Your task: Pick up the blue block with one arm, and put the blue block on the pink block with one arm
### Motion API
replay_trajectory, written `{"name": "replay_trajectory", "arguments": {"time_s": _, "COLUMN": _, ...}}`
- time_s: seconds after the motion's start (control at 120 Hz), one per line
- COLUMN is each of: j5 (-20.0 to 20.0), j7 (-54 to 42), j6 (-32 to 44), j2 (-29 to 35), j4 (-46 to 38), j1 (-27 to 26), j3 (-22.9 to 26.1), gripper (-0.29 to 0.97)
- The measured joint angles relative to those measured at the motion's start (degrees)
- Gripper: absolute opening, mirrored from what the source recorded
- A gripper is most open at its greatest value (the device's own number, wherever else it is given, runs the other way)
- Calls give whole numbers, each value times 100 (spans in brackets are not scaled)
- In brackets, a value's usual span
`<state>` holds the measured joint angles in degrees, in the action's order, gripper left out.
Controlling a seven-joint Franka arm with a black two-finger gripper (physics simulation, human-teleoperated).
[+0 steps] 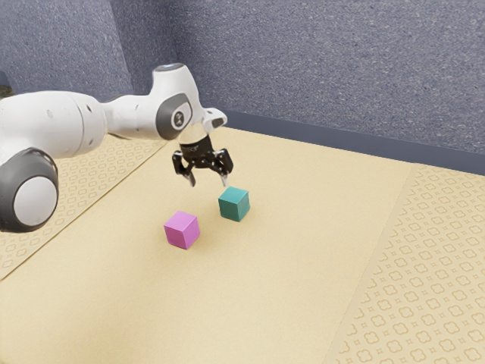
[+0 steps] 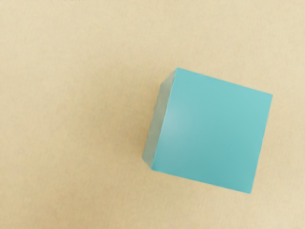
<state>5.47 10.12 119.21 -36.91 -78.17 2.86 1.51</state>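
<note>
gripper: your fingers are spread with nothing between them; the hand hovers above the table.
blue block: flat on the table, just below your hand and a bit off to one side of the fingertips, not touched; the wrist view has it under you.
pink block: on the table near your hand, apart from the blue block.

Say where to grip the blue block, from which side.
Likely from straight above: the blue block sits flat, top free, apart from the pink block. Pinch two opposite side faces; its edges look skewed in the wrist view, so turn the open hand to square up.
</note>
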Motion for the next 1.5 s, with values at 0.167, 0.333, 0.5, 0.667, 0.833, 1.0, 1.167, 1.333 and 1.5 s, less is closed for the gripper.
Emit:
{"name": "replay_trajectory", "arguments": {"time_s": 0.167, "j5": 40, "j7": -567, "j6": -332, "j2": -303, "j4": 396, "j1": -51, "j3": 5, "gripper": 68}}
{"name": "replay_trajectory", "arguments": {"time_s": 0.333, "j5": 46, "j7": -1041, "j6": -478, "j2": -699, "j4": 863, "j1": -141, "j3": -42, "gripper": 68}}
{"name": "replay_trajectory", "arguments": {"time_s": 0.5, "j5": 44, "j7": -1419, "j6": -639, "j2": -1080, "j4": 1262, "j1": -286, "j3": -275, "gripper": 68}}
{"name": "replay_trajectory", "arguments": {"time_s": 0.667, "j5": 47, "j7": -1722, "j6": -788, "j2": -1173, "j4": 1545, "j1": -429, "j3": -291, "gripper": 68}}
{"name": "replay_trajectory", "arguments": {"time_s": 0.833, "j5": 54, "j7": -1942, "j6": -854, "j2": -1443, "j4": 1843, "j1": -480, "j3": -288, "gripper": 68}}
{"name": "replay_trajectory", "arguments": {"time_s": 1.0, "j5": 61, "j7": -2072, "j6": -876, "j2": -1525, "j4": 1877, "j1": -496, "j3": -391, "gripper": 68}}
{"name": "replay_trajectory", "arguments": {"time_s": 1.167, "j5": 91, "j7": -2097, "j6": -879, "j2": -1539, "j4": 1874, "j1": -486, "j3": -412, "gripper": 68}}
{"name": "replay_trajectory", "arguments": {"time_s": 1.333, "j5": 104, "j7": -2051, "j6": -833, "j2": -1677, "j4": 2144, "j1": -515, "j3": -436, "gripper": 68}}
{"name": "replay_trajectory", "arguments": {"time_s": 1.5, "j5": 110, "j7": -1892, "j6": -768, "j2": -1763, "j4": 2194, "j1": -514, "j3": -456, "gripper": 68}}
